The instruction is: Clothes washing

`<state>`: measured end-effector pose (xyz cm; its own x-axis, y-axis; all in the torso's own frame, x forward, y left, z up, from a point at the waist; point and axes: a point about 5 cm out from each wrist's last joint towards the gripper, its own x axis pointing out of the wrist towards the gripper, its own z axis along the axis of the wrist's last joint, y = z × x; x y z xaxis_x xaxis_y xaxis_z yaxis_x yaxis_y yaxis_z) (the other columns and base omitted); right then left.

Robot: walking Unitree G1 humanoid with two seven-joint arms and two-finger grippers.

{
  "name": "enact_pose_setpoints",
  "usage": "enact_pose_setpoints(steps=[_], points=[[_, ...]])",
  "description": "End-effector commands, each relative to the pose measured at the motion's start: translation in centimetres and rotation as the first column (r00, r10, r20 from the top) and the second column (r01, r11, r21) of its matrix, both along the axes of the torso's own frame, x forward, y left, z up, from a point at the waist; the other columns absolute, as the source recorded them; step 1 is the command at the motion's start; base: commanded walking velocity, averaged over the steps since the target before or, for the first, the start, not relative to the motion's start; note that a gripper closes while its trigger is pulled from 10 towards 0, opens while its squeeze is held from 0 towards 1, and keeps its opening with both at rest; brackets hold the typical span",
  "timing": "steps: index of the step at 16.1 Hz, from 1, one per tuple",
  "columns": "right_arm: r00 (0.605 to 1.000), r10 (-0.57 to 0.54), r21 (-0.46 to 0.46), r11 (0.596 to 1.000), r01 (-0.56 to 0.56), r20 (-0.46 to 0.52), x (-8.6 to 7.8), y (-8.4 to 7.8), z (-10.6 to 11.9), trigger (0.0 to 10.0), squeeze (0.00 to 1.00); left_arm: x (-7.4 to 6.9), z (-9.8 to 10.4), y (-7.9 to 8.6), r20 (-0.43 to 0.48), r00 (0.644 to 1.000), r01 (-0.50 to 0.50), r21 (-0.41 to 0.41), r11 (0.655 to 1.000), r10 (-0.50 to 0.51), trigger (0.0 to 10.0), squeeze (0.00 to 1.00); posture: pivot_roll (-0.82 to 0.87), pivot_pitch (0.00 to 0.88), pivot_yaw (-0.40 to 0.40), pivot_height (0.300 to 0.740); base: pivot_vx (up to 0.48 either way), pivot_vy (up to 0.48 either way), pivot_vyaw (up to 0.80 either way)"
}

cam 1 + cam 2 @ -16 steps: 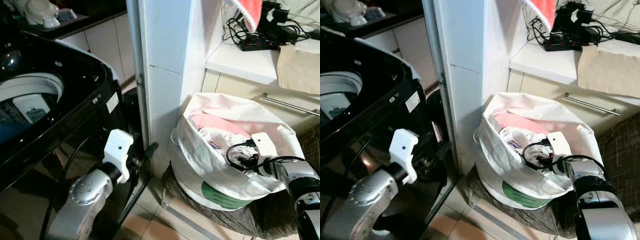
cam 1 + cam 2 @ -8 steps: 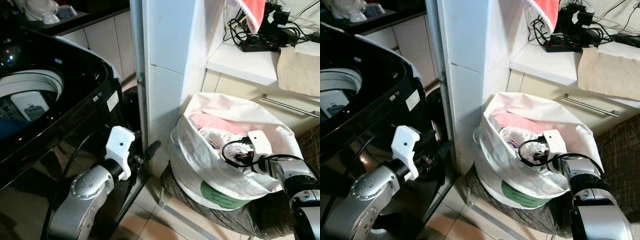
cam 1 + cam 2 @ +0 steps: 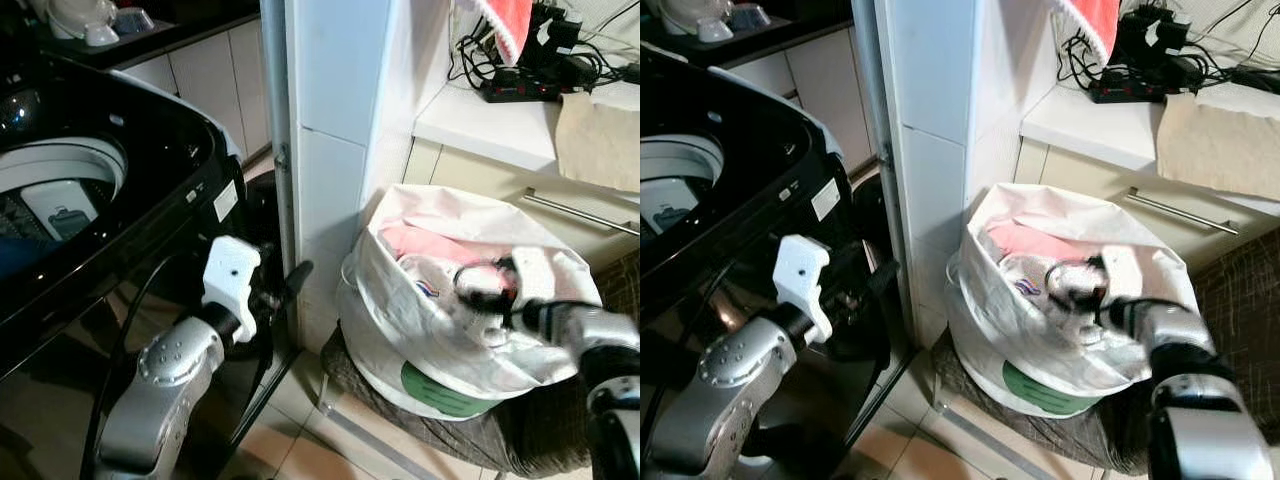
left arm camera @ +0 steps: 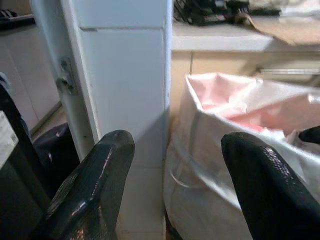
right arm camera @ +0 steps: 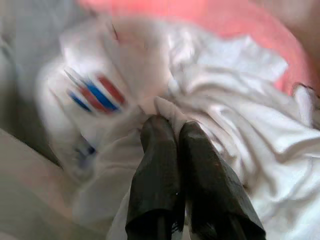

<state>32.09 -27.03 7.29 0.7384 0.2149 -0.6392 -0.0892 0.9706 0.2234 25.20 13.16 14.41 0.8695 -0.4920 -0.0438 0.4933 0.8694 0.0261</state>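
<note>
My left gripper (image 4: pixel 172 165) hangs low beside the black washing machine (image 3: pixel 110 200), fingers spread wide with nothing between them; past them stand the white tiled pillar (image 4: pixel 125 85) and the side of the laundry bag (image 4: pixel 215 165).

My right gripper (image 5: pixel 177 131) is down inside the white laundry bag (image 3: pixel 420 330), fingers (image 5: pixel 155 165) pressed together on a fold of white garment (image 5: pixel 235 135). The cloth is pinched right at the tips. Just beside the pinch lies white fabric with red and blue stripes (image 5: pixel 92 92); a pink garment (image 5: pixel 235 35) lies further in, at the far side of the pile. The right arm is blurred in the head views.

The bag sits open-mouthed on a dark brown cushion (image 3: pixel 500 440) against the pillar, to the right of the washer. The washer's lid is up, drum opening (image 3: pixel 55 185) visible.

Further back, a white counter (image 3: pixel 480 125) carries a black power strip (image 3: pixel 520 85) with tangled cables, a beige cloth (image 3: pixel 598 135) draped over its edge, and a red-and-white cloth (image 3: pixel 495 22) hanging above.
</note>
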Motion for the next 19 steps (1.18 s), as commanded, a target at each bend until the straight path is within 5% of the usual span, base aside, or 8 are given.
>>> enact_pose_setpoints(steps=[1,5,8,9,10,12,16,19], points=[[0.995,-0.013,0.044,0.999,0.009,0.099,1.3,-0.3,2.7,0.0,0.00,0.1,0.4,0.2,0.007,1.000,-0.018,-0.010,1.000,0.018,10.0,0.00,-0.02,0.000,-0.016,0.740,0.000,0.000,0.00],[0.907,-0.030,0.255,0.963,-0.087,0.419,3.8,-0.1,13.0,0.0,0.00,0.9,2.3,1.0,0.074,0.996,-0.052,-0.004,0.999,0.052,10.0,0.00,-0.02,0.000,-0.005,0.740,0.000,0.000,0.00],[0.776,0.094,0.300,0.888,-0.348,0.623,3.6,3.6,21.0,0.0,0.00,1.9,6.2,-1.0,0.203,0.977,0.071,-0.035,0.997,-0.063,10.0,0.00,-0.02,0.000,-0.007,0.740,0.000,0.000,0.00],[0.761,0.116,0.295,0.876,-0.382,0.639,3.5,4.1,21.7,0.0,0.00,2.0,6.7,-1.5,0.220,0.972,0.098,-0.037,0.995,-0.087,10.0,0.00,-0.02,0.000,-0.007,0.740,0.000,0.000,0.00],[0.709,0.155,0.305,0.825,-0.476,0.688,3.1,5.6,24.0,0.0,0.00,2.3,8.0,-3.0,0.268,0.951,0.172,-0.051,0.984,-0.152,10.0,1.00,-0.03,0.000,-0.010,0.740,0.000,0.000,0.00],[0.621,0.194,0.331,0.706,-0.626,0.760,2.0,8.4,27.8,0.0,0.00,3.2,9.9,-5.3,0.326,0.922,0.244,-0.067,0.967,-0.210,10.0,1.00,-0.04,0.000,-0.003,0.740,0.000,0.000,0.00],[0.544,0.284,0.333,0.547,-0.768,0.789,0.0,12.6,30.0,0.0,0.00,3.8,11.4,-6.9,0.371,0.890,0.330,-0.124,0.936,-0.265,10.0,1.00,-0.07,0.000,0.016,0.740,0.000,0.000,0.00],[0.550,0.324,0.357,0.495,-0.792,0.770,-0.8,14.9,29.6,0.0,0.00,3.4,11.2,-7.8,0.356,0.885,0.386,-0.196,0.902,-0.301,10.0,1.00,-0.08,0.000,0.019,0.740,0.000,0.000,0.00]])
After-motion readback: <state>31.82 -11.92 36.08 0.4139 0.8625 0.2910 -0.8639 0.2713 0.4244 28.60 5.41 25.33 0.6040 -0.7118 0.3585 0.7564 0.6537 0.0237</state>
